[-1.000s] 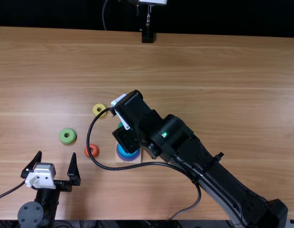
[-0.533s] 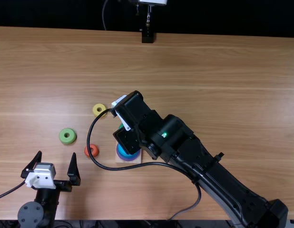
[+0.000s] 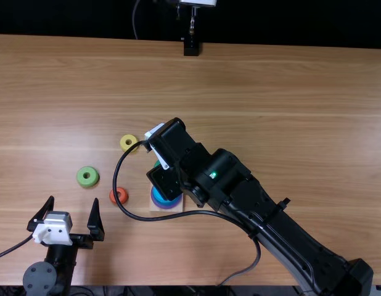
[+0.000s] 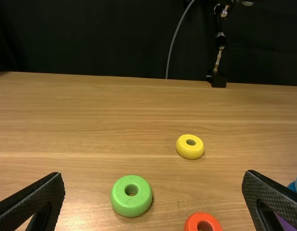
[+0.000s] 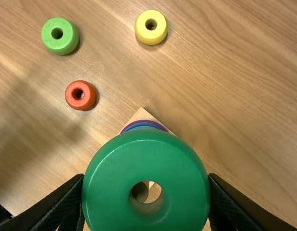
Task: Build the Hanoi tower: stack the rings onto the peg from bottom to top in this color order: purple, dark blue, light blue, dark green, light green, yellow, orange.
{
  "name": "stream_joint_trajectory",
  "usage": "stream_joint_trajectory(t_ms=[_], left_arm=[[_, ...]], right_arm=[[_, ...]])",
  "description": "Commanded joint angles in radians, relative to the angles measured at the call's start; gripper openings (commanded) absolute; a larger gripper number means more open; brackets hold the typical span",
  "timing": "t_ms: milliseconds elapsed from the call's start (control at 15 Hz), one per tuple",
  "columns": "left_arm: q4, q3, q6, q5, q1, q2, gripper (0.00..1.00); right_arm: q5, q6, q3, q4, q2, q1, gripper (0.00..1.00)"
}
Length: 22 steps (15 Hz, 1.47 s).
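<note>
Yellow ring (image 3: 124,147), light green ring (image 3: 83,179) and orange ring (image 3: 114,197) lie apart on the worktop (image 3: 270,92) in the top view. The left hand (image 3: 74,198) is wide, near them. The right hand (image 3: 163,179) is over the wooden base (image 3: 154,208), which carries the purple ring (image 3: 169,206) and light blue ring (image 3: 166,198).

In the left wrist view, the dark blue ring (image 4: 292,186) sits between purple and light blue.

In the right wrist view, the right hand holds the dark green ring (image 5: 146,159) between its fingers, above the base; pale wood shows through the hole. I cannot tell whether it touches the stack.
</note>
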Motion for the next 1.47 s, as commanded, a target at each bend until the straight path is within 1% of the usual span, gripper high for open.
stream_joint_trajectory(t_ms=[0,467,667,800,933,1067,1133,1200,1267,1400], left_arm=[[-0.004,-0.037,0.007,0.0,0.012,-0.011,1.0],[-0.004,-0.037,0.007,0.0,0.012,-0.011,1.0],[-0.004,-0.037,0.007,0.0,0.012,-0.011,1.0],[-0.004,-0.037,0.007,0.0,0.012,-0.011,1.0],[-0.004,-0.037,0.007,0.0,0.012,-0.011,1.0],[-0.004,-0.037,0.007,0.0,0.012,-0.011,1.0],[-0.004,-0.037,0.007,0.0,0.012,-0.011,1.0],[-0.004,-0.037,0.007,0.0,0.012,-0.011,1.0],[-0.004,-0.037,0.007,0.0,0.012,-0.011,1.0],[-0.004,-0.037,0.007,0.0,0.012,-0.011,1.0]], right_arm=[[-0.003,0.009,-0.014,-0.008,-0.035,0.0,0.0],[-0.004,0.011,-0.014,-0.008,-0.035,0.007,0.0],[-0.004,0.013,-0.014,-0.008,-0.035,0.041,0.0],[-0.004,0.018,-0.014,-0.008,-0.035,0.041,0.0],[-0.004,0.031,-0.015,-0.008,-0.035,0.041,0.0],[-0.003,0.03,-0.021,-0.008,-0.035,0.04,0.0],[0.007,0.03,-0.021,-0.006,-0.035,0.04,0.08],[0.012,0.028,-0.024,-0.01,-0.034,0.04,0.6],[0.029,0.024,-0.028,-0.019,-0.034,0.04,1.0],[0.126,0.018,-0.028,-0.023,-0.035,0.037,1.0]])
